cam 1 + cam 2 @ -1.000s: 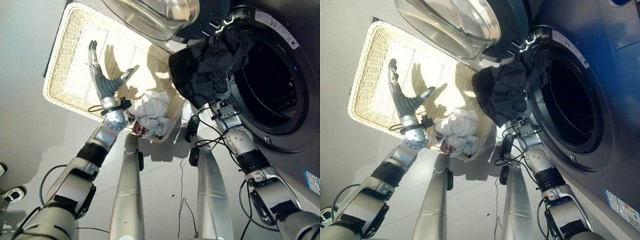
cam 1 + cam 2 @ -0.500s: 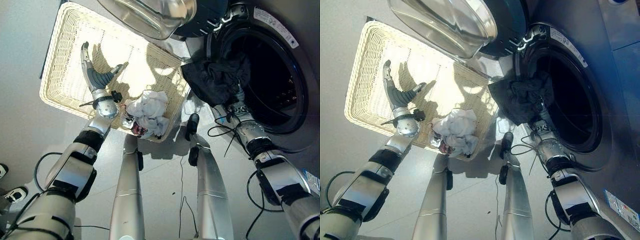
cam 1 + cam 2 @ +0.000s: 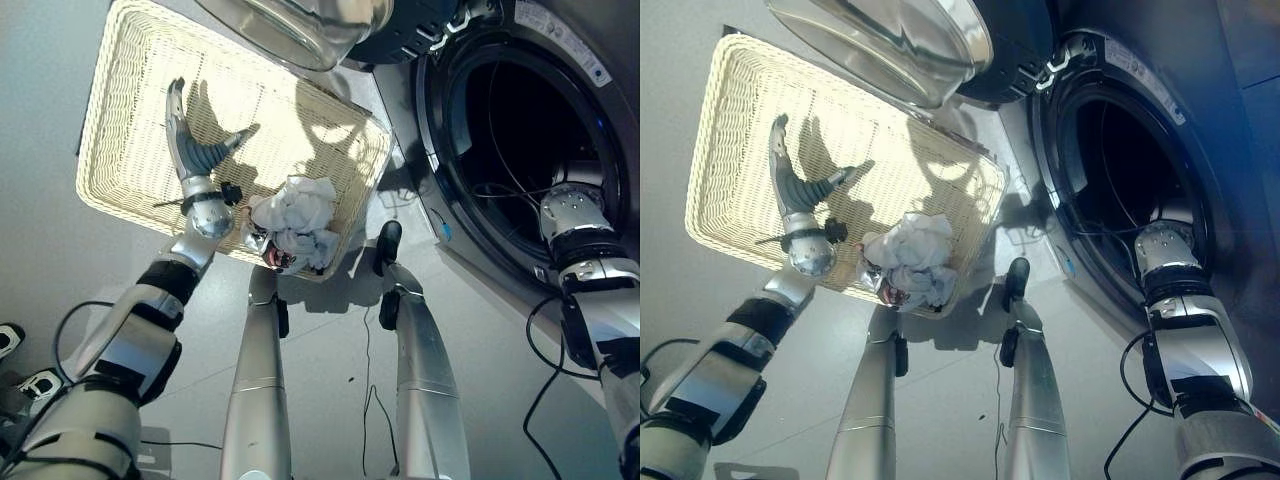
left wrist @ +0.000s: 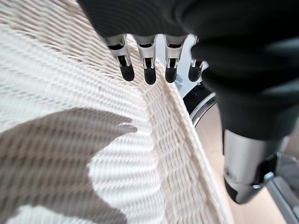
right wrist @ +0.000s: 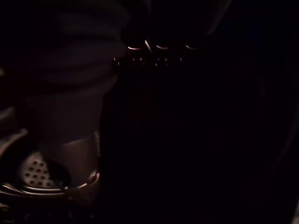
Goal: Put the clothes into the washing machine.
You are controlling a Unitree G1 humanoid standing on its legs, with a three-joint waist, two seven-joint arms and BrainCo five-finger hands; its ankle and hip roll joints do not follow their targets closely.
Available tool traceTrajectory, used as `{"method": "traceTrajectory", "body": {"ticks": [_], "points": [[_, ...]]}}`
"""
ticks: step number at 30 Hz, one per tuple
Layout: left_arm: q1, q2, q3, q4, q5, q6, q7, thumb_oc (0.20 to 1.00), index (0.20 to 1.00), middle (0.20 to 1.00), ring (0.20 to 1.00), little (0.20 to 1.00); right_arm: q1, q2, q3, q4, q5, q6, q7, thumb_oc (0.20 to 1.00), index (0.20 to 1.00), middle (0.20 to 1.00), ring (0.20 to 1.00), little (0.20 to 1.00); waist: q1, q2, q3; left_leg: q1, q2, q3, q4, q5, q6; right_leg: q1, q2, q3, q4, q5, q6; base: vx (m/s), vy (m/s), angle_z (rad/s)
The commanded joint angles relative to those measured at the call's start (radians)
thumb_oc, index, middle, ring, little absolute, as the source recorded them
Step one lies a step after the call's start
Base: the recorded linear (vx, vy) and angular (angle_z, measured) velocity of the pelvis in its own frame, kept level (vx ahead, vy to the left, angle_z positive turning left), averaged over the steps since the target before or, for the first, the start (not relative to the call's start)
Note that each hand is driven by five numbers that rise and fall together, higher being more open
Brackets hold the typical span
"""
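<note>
1. White crumpled clothes bundle (image 3: 296, 225), a bit of pink at its underside, lies in the near right corner of the pale woven wicker laundry basket (image 3: 120, 120) on the floor; not loaded yet.
2. Left hand (image 3: 195, 155) hovers over the basket's left half, fingers (image 4: 148, 70) straight and spread, thumb apart, holding nothing. Risk: a grab from here could catch the wicker rim or pinch only a fold, so part of the bundle trails or drops on the floor.
3. Right hand (image 3: 1162, 243) reaches inside the dark round drum opening of the front-loading washing machine (image 3: 470, 200); its fingers are spread wide. Risk: cloth could drag out on pulling back.
4. Open glass door (image 3: 300, 25) overhangs the basket's far edge; a lifted arm could knock it.
</note>
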Motion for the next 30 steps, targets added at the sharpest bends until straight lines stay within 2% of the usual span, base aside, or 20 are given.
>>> {"method": "traceTrajectory", "body": {"ticks": [1,5,8,10,11,13,16,17,19,20,24,26,30], "points": [[-0.014,0.006,0.021,0.000,0.026,-0.045,-0.006,1.000,1.000,1.000,1.000,1.000,0.014,-0.114,0.000,0.013,0.010,0.006,0.100,1.000,1.000,1.000,1.000,1.000,-0.022,0.026,-0.014,-0.025,-0.035,-0.014,0.100,-0.083,0.049,0.082,0.043,-0.052,-0.159,0.128,0.028,0.02,-0.013,0.03],[-0.034,0.000,-0.001,-0.002,0.044,-0.035,-0.022,1.000,1.000,1.000,1.000,1.000,-0.008,-0.109,0.022,0.049,-0.087,0.017,0.082,1.000,1.000,1.000,1.000,1.000,-0.015,0.029,-0.014,-0.025,-0.042,-0.020,0.099,-0.087,0.052,0.080,0.036,-0.060,-0.159,0.129,0.029,0.01,-0.023,0.03],[-0.062,0.000,-0.035,0.007,0.083,-0.027,-0.079,1.000,1.000,1.000,1.000,1.000,-0.039,-0.122,0.076,0.133,-0.309,0.111,-0.048,1.000,1.000,1.000,1.000,1.000,-0.010,0.028,-0.014,-0.022,-0.040,-0.017,0.096,-0.085,0.053,0.085,0.030,-0.070,-0.163,0.133,0.033,0.00,0.000,0.00],[-0.066,0.001,-0.040,0.011,0.096,-0.024,-0.103,1.000,1.000,1.000,1.000,1.000,-0.044,-0.125,0.084,0.145,-0.356,0.133,-0.071,1.000,1.000,1.000,1.000,1.000,-0.011,0.028,-0.014,-0.022,-0.039,-0.016,0.095,-0.085,0.052,0.085,0.029,-0.072,-0.163,0.133,0.034,0.00,0.000,0.00],[-0.077,0.009,-0.076,0.022,0.099,-0.024,-0.204,1.000,1.000,1.000,1.000,1.000,-0.055,-0.144,0.123,0.189,-0.494,0.205,-0.146,1.000,1.000,1.000,1.000,1.000,-0.010,0.026,-0.014,-0.020,-0.040,-0.015,0.096,-0.082,0.055,0.088,0.028,-0.075,-0.165,0.139,0.034,0.00,0.000,0.00],[-0.089,0.015,-0.136,0.013,0.104,-0.007,-0.324,1.000,1.000,1.000,1.000,1.000,-0.084,-0.171,0.185,0.240,-0.688,0.291,-0.236,1.000,1.000,1.000,1.000,1.000,-0.007,0.029,-0.014,-0.024,-0.043,-0.014,0.095,-0.078,0.058,0.087,0.029,-0.079,-0.169,0.146,0.034,0.00,0.000,0.00],[-0.097,0.027,-0.224,0.009,0.014,0.041,-0.535,1.000,1.000,1.000,1.000,1.000,-0.130,-0.206,0.275,0.279,-0.872,0.372,-0.315,1.000,1.000,1.000,1.000,1.000,-0.006,0.040,-0.014,-0.024,-0.044,-0.011,0.090,-0.073,0.066,0.084,0.027,-0.080,-0.171,0.153,0.036,0.00,0.000,0.00],[-0.101,0.028,-0.271,0.002,-0.067,0.097,-0.684,1.000,1.000,1.000,1.000,1.000,-0.168,-0.209,0.324,0.285,-0.954,0.416,-0.371,1.000,1.000,1.000,1.000,1.000,-0.005,0.051,-0.014,-0.026,-0.046,-0.007,0.089,-0.072,0.070,0.081,0.026,-0.078,-0.171,0.153,0.036,0.00,0.042,0.01],[-0.102,0.027,-0.292,0.002,-0.096,0.122,-0.743,1.000,1.000,1.000,1.000,1.000,-0.189,-0.209,0.351,0.286,-1.024,0.440,-0.409,1.000,1.000,1.000,1.000,1.000,-0.004,0.058,-0.014,-0.027,-0.047,-0.004,0.090,-0.072,0.072,0.079,0.025,-0.077,-0.170,0.151,0.036,0.00,0.049,-0.01],[-0.106,0.027,-0.318,0.000,-0.148,0.157,-0.828,1.000,1.000,1.000,1.000,1.000,-0.220,-0.204,0.381,0.286,-1.087,0.472,-0.450,1.000,1.000,1.000,1.000,1.000,-0.004,0.069,-0.014,-0.024,-0.048,0.001,0.088,-0.073,0.076,0.078,0.024,-0.074,-0.168,0.149,0.036,0.00,0.064,-0.01],[-0.111,0.024,-0.356,0.004,-0.193,0.203,-0.946,1.000,1.000,1.000,1.000,1.000,-0.238,-0.188,0.415,0.272,-1.220,0.498,-0.525,1.000,1.000,1.000,1.000,1.000,-0.007,0.087,-0.014,-0.026,-0.046,0.012,0.090,-0.076,0.077,0.071,0.019,-0.068,-0.164,0.141,0.038,-0.01,0.064,0.02],[-0.106,0.026,-0.386,-0.005,-0.185,0.250,-1.019,1.000,1.000,1.000,1.000,1.000,-0.239,-0.182,0.439,0.240,-1.347,0.527,-0.578,1.000,1.000,1.000,1.000,1.000,-0.008,0.100,-0.014,-0.030,-0.045,0.018,0.091,-0.077,0.077,0.065,0.017,-0.063,-0.160,0.137,0.039,-0.01,0.073,0.03],[-0.101,0.028,-0.423,0.003,-0.118,0.290,-1.051,1.000,1.000,1.000,1.000,1.000,-0.235,-0.170,0.474,0.186,-1.448,0.550,-0.631,1.000,1.000,1.000,1.000,1.000,-0.011,0.109,-0.014,-0.034,-0.042,0.025,0.089,-0.077,0.077,0.060,0.015,-0.056,-0.161,0.131,0.039,-0.01,0.027,0.02]]}}
